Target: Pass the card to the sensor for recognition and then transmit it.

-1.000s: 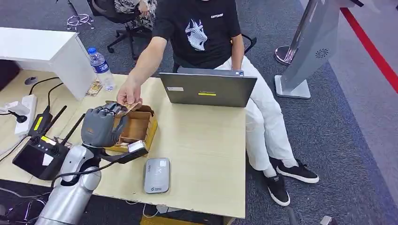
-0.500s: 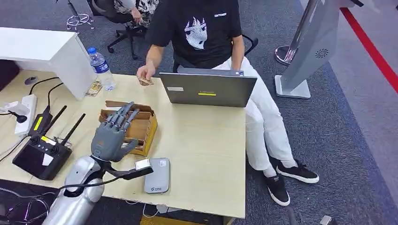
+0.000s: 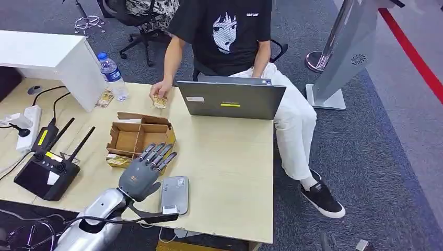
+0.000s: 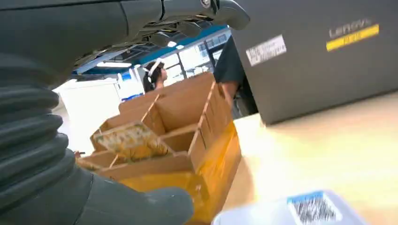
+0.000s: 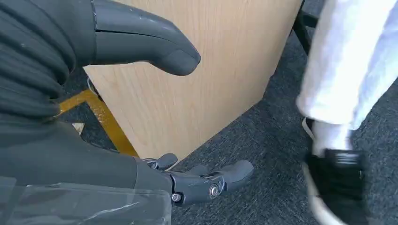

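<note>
My left hand (image 3: 143, 173) hovers with its fingers spread and nothing in it, between the cardboard box (image 3: 166, 137) and the grey sensor (image 3: 174, 194) at the table's front edge. A patterned card (image 3: 118, 161) lies in the box's near-left compartment; the left wrist view shows the same card (image 4: 129, 139) there, the box (image 4: 213, 157) and the sensor (image 4: 300, 211). A person's hand (image 3: 158, 93) holds another card (image 3: 160, 102) down on the table beside the laptop (image 3: 232, 99). My right hand (image 5: 108, 164) hangs empty, fingers apart, beside the table's wooden side panel (image 5: 197, 89).
A remote controller (image 3: 46, 170) with antennas lies left of the box. A water bottle (image 3: 112, 76) and a power strip (image 3: 23, 121) stand at the back left. The seated person's leg (image 5: 347, 70) and shoe (image 5: 340, 187) are close to my right hand.
The person took the card from beside my left hand and drew it back to the table by the laptop. My left hand sank and pulled back toward the sensor, empty.
</note>
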You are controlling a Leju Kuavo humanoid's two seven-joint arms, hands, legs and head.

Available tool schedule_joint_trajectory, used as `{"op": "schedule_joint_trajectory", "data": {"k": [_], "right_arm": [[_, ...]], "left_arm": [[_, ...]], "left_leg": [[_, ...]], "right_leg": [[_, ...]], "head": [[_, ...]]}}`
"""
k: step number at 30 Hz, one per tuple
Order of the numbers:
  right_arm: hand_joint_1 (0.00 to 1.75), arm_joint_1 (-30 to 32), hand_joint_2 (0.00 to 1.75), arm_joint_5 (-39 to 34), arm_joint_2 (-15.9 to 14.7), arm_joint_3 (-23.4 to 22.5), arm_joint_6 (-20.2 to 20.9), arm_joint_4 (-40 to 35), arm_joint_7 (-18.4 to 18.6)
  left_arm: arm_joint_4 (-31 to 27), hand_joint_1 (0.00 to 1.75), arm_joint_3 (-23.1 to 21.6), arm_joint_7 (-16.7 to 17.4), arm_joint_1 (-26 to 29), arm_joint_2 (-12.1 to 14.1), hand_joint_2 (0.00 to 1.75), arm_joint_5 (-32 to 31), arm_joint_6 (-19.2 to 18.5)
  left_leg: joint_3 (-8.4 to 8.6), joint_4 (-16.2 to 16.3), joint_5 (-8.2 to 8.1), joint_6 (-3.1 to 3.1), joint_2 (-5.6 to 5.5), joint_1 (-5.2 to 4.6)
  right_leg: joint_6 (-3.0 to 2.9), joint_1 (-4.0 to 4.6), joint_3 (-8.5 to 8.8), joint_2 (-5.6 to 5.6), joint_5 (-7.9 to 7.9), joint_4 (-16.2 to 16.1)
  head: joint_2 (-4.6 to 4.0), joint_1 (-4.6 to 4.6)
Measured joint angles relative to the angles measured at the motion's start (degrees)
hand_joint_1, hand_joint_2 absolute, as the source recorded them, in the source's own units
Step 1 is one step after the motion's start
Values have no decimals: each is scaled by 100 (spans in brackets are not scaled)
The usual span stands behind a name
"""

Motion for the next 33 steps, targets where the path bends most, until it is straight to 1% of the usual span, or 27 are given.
{"op": "schedule_joint_trajectory", "data": {"k": [4,6,9,19,22,25,29,33], "right_arm": [[0,0,175,4,0,0,-2,0,9],[0,3,175,0,0,-7,-2,0,11],[0,9,175,2,0,-28,-2,0,11],[0,20,175,2,0,-44,-2,0,11],[0,22,175,-7,0,-46,-2,0,11],[0,40,175,-7,0,-61,0,0,9],[0,60,175,-7,0,-109,0,0,7],[0,87,175,-24,0,-149,-7,0,0]], "left_arm": [[153,0,-57,239,-38,37,175,-81,92],[254,0,-57,529,-94,35,175,-234,221],[402,0,-50,771,-189,31,175,-365,328],[616,0,-48,828,-271,4,175,-411,358],[649,0,-37,870,-273,-9,175,-402,433],[651,0,56,883,-258,-33,175,-374,538],[649,0,225,887,-202,-50,175,-363,562],[636,0,346,1080,-134,-53,175,-717,734]], "left_leg": [[-1,0,0,0,0,0],[-1,0,0,0,0,0],[-1,0,0,0,0,0],[-1,0,0,1,0,0],[-1,0,0,1,0,0],[-1,0,0,1,0,0],[-2,0,0,1,0,0],[-2,0,1,2,0,0]], "right_leg": [[0,0,0,0,0,0],[0,0,-1,-1,0,0],[0,0,-1,-1,0,0],[0,0,-1,0,0,0],[0,0,-1,0,0,0],[0,0,-1,0,0,0],[0,0,-1,0,0,0],[0,0,-1,-1,0,0]], "head": [[0,2],[0,2],[0,0],[0,0],[0,0],[0,0],[0,0],[0,2]]}}
